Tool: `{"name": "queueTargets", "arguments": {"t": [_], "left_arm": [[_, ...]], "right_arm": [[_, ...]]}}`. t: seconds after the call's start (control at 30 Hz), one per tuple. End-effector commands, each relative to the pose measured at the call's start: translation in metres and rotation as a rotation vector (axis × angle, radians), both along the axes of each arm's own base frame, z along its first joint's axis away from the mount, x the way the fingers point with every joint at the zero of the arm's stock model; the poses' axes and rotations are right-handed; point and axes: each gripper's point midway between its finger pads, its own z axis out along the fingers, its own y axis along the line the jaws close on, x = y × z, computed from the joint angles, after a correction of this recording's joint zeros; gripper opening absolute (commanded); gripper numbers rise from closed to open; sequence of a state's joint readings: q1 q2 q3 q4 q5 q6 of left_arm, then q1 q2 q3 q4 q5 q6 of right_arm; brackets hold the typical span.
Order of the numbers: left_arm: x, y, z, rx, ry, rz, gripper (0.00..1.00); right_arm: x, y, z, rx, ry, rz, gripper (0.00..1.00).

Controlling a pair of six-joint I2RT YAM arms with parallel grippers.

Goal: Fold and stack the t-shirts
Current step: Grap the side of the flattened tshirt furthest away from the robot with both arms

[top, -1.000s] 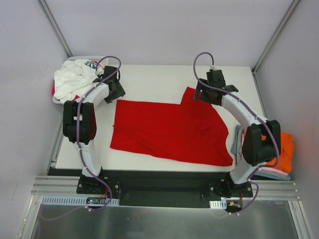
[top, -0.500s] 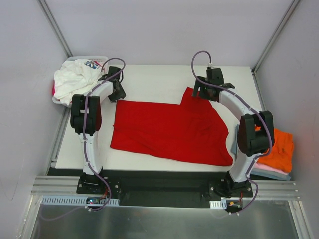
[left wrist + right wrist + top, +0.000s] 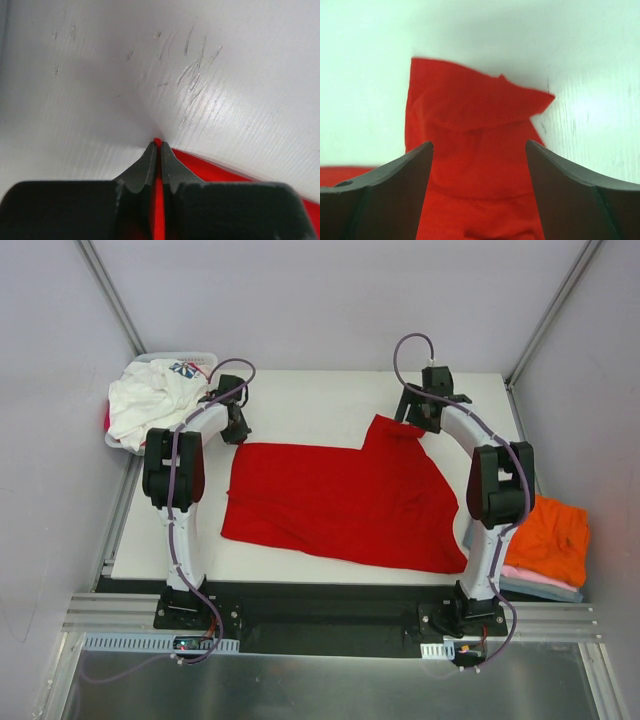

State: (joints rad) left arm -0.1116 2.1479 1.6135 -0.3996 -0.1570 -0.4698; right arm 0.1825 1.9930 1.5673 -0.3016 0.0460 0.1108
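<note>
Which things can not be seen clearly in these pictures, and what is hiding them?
- Top view: the layers under the orange t-shirt; the right arm covers their left edge.
- Top view: the inside of the basket, covered by the white t-shirt.
- Left wrist view: most of the red t-shirt; the shut left gripper blocks it.
- Right wrist view: whether the right gripper touches the cloth; the angle hides it.

Matt red cloth t-shirt (image 3: 340,505) on a scuffed, smooth white table (image 3: 300,400).
</note>
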Motion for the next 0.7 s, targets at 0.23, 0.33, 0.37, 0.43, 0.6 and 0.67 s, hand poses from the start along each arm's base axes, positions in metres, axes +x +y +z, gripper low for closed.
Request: {"name": "queueTargets", "arguments": {"t": [0.23, 0.33, 0.37, 0.43, 0.6, 0.67], "left_arm": [[-0.002, -0.014, 0.034, -0.003, -0.057, -0.078, 0.0], [-0.002, -0.016, 0.036, -0.01, -0.061, -0.08, 0.0], [-0.003, -0.017, 0.036, -0.012, -0.063, -0.083, 0.0], [-0.003, -0.018, 0.037, -0.014, -0.064, -0.084, 0.0], [-0.002, -0.02, 0.044, -0.017, -0.078, -0.087, 0.0], [-0.003, -0.019, 0.046, -0.012, -0.081, -0.086, 0.0]], "right_arm": [[0.043, -0.047, -0.032, -0.008, 0.057, -0.135, 0.73], [0.044, -0.047, -0.034, -0.008, 0.083, -0.138, 0.7], [0.043, -0.046, -0.036, -0.003, 0.092, -0.137, 0.69], [0.04, -0.044, -0.042, 0.005, 0.114, -0.14, 0.66], [0.032, -0.04, -0.054, 0.027, 0.164, -0.133, 0.45], [0.031, -0.04, -0.053, 0.032, 0.167, -0.137, 0.33]]}}
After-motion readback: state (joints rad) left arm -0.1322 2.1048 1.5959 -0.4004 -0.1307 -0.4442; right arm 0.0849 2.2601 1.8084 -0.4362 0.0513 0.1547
